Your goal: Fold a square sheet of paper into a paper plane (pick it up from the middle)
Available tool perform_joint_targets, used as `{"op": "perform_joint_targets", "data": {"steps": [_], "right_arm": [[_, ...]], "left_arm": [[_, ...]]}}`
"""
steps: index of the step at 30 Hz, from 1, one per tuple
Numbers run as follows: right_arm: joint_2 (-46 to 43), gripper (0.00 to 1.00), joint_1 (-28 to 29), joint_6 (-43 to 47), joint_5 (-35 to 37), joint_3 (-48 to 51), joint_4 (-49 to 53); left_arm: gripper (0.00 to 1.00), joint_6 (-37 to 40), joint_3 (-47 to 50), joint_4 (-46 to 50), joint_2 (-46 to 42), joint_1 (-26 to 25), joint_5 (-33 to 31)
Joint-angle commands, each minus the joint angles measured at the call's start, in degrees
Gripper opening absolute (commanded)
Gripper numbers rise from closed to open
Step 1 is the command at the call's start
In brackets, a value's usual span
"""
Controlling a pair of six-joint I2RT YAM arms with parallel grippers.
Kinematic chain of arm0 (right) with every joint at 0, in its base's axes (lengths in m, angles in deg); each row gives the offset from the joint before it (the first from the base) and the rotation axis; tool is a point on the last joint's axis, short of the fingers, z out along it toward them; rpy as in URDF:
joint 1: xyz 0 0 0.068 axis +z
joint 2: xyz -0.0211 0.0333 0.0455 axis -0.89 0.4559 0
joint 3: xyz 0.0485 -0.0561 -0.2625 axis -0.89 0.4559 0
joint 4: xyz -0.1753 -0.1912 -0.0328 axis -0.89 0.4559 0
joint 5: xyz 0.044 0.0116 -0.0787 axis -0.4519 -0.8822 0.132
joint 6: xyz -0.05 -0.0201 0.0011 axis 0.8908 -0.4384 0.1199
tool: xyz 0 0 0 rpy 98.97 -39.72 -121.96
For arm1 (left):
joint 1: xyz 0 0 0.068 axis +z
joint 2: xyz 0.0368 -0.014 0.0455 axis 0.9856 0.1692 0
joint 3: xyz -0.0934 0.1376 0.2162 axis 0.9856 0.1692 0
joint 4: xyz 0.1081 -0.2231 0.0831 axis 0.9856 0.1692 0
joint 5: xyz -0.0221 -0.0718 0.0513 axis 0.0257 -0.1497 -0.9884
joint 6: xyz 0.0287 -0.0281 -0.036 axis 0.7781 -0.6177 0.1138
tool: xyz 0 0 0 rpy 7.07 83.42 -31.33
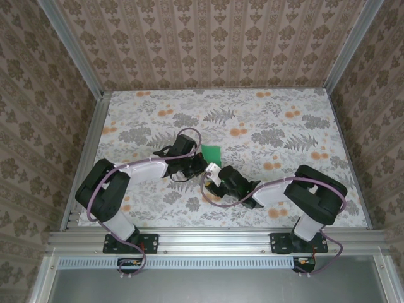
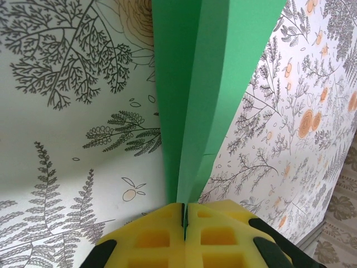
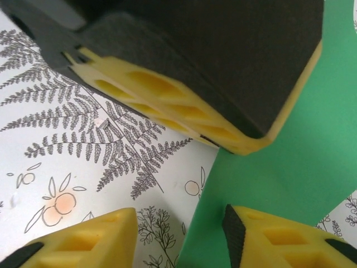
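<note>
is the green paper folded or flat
Folded: in the left wrist view the green paper sticks out of the shut left gripper as two overlapping layers meeting along a crease, not one flat sheet.

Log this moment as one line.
left gripper: shut on paper | right gripper: open, at paper edge | paper: folded

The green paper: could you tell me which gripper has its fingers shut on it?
The left gripper: its yellow fingers press together on the green paper; on the right gripper they stand apart.
</note>
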Motion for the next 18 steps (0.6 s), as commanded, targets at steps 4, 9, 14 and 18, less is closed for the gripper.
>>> {"op": "perform_joint_targets", "data": {"steps": [4, 9, 14, 18], "right_arm": [[1.5, 0.41, 0.3, 1.6, 4.9, -0.5, -5.6], [1.6, 0.31, 0.3, 2.8, 5.2, -0.4, -5.3], [1.3, 0.19, 0.3, 4.3, 4.2, -0.3, -4.5], [0.9, 0.15, 0.3, 4.5, 1.2, 0.2, -4.5]], "left_arm": [[0.06, -1.3, -0.5, 1.5, -1.7, 0.4, 1.1], [0.08, -0.9, -0.2, 2.7, -2.3, 1.0, 0.9], [0.2, -0.2, 0.3, 3.5, -3.7, 2.2, 0.8], [0.35, 0.8, 1.0, 3.4, -4.3, 3.9, 1.4]]}}
